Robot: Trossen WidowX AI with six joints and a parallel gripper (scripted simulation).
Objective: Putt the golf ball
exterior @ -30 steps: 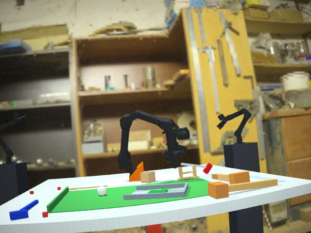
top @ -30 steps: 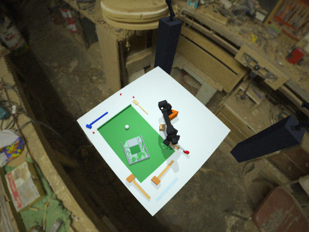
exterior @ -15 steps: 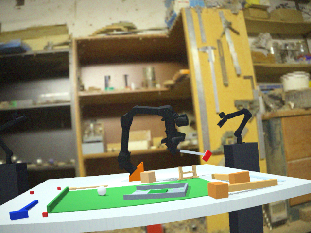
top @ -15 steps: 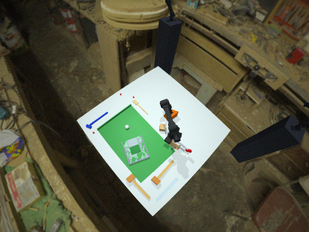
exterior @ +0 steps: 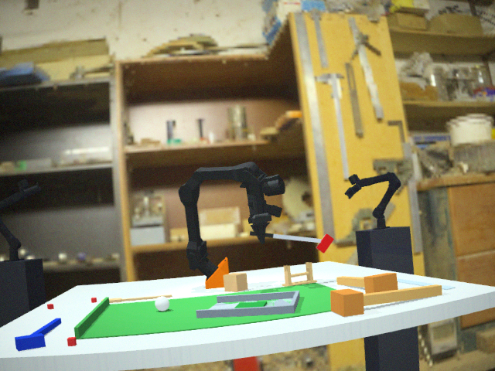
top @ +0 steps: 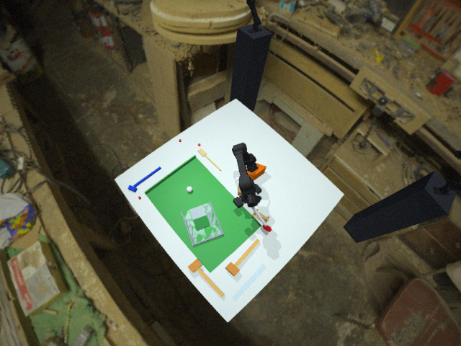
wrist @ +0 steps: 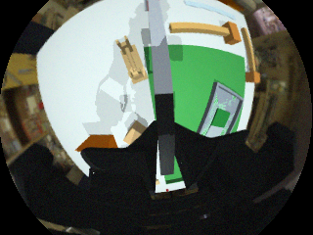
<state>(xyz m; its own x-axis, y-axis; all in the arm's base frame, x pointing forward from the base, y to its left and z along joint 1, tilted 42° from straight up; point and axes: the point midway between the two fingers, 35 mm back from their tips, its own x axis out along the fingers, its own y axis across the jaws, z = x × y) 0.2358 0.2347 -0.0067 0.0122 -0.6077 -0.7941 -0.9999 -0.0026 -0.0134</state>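
Observation:
My gripper [top: 251, 204] [exterior: 261, 237] [wrist: 160, 122] is shut on the black grip of the red putter [top: 259, 216] [exterior: 295, 238] [wrist: 160, 59], holding it in the air above the table. The pale shaft points away from the arm and dips slightly toward its red head, which is high off the table. The white golf ball [top: 189, 189] [exterior: 162, 304] rests on the green mat [top: 163, 197] [exterior: 128, 319] [wrist: 191, 73], near its end wall. The grey-walled ramp [top: 208, 239] [exterior: 240, 311] stands on the mat, with the small raised green [top: 201, 222] [exterior: 251, 304] [wrist: 220, 117] inside its walls.
A wooden rack [exterior: 286, 275] [wrist: 132, 64] stands below the putter, beside a wooden block [exterior: 236, 281] [wrist: 133, 133]. Two orange-headed mallets [top: 233, 268] [top: 194, 265] lie past the mat's far end. A blue putter [top: 147, 177] [exterior: 29, 342] lies behind the end wall [top: 170, 174] [exterior: 91, 318].

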